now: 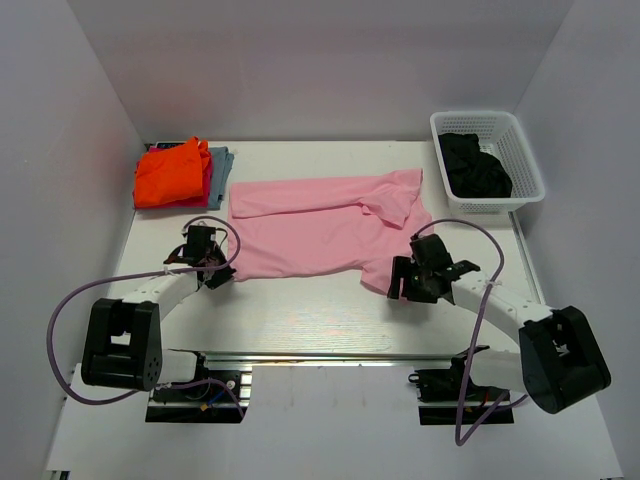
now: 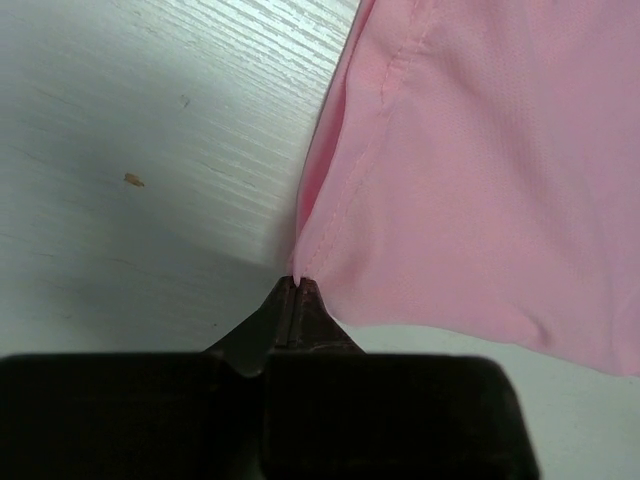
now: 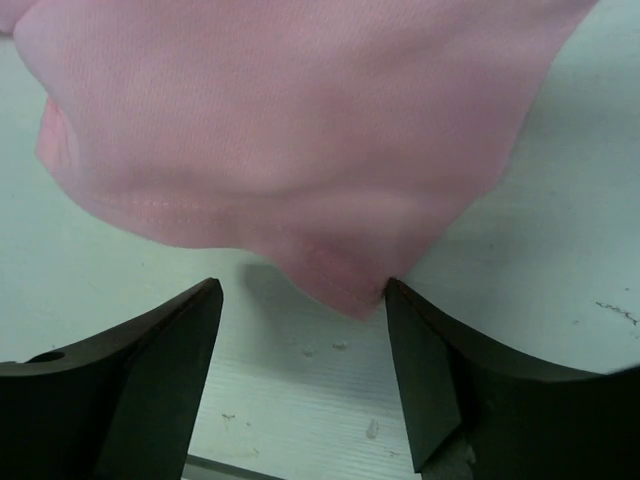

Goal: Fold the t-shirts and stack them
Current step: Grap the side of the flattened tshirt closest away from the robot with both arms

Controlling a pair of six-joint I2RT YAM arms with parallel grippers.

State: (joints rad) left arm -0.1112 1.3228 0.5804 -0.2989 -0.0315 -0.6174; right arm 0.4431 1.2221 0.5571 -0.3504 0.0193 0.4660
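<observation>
The light pink t-shirt (image 1: pixel 320 225) lies spread across the middle of the table, its far edge and right sleeve folded over. My left gripper (image 1: pixel 212 262) is shut on the shirt's near left corner (image 2: pixel 300 270). My right gripper (image 1: pixel 405 290) is open at the shirt's near right corner (image 3: pixel 345 285), which lies between its fingers (image 3: pixel 430 370). A stack lies at the far left: a bright orange t-shirt (image 1: pixel 172 172) on top, red (image 1: pixel 209 180) and grey-blue (image 1: pixel 222 175) edges beneath. A black t-shirt (image 1: pixel 475 165) lies in the basket.
A white plastic basket (image 1: pixel 527 160) stands at the far right. White walls close the table at the back and both sides. The arms' bases (image 1: pixel 120 345) sit at the near edge with purple cables looping beside them.
</observation>
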